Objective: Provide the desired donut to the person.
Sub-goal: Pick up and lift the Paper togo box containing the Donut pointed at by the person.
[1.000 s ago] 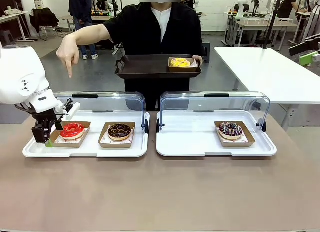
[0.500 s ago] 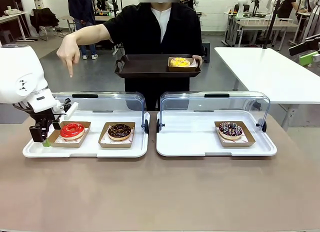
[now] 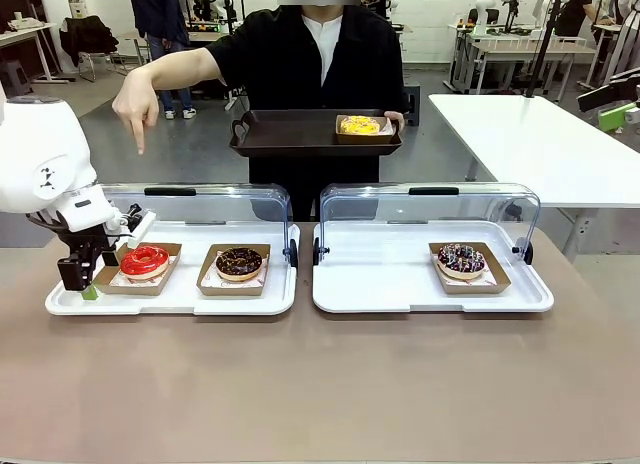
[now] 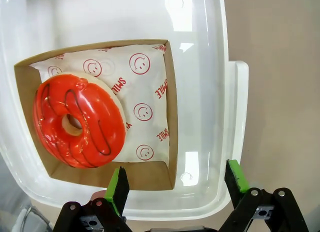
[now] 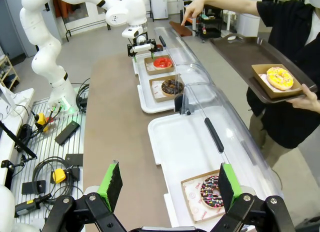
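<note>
The person [image 3: 305, 54] in a black shirt holds a dark tray [image 3: 290, 134] carrying a yellow donut [image 3: 360, 125], and points a hand [image 3: 135, 109] down over the left case. Below that hand a red-glazed donut [image 3: 145, 259] sits in its cardboard box [image 4: 100, 174]. My left gripper [image 3: 85, 274] hangs open at the box's left end. In the left wrist view the left gripper [image 4: 177, 181] has one green pad over the box wall and the other over the white tray rim [image 4: 239, 117]. The right gripper [image 5: 168, 186] is open and holds nothing, high above the table.
A chocolate donut [image 3: 239, 262] shares the left white tray [image 3: 170, 302]. A sprinkled donut [image 3: 461, 258] lies on the right tray [image 3: 400, 294]. Clear domed lids [image 3: 430, 199] stand raised behind both trays. Brown tabletop [image 3: 320, 384] spreads in front.
My left gripper has drifted slightly left along the end of the red donut's box. The person's pointing hand and tray have stayed still.
</note>
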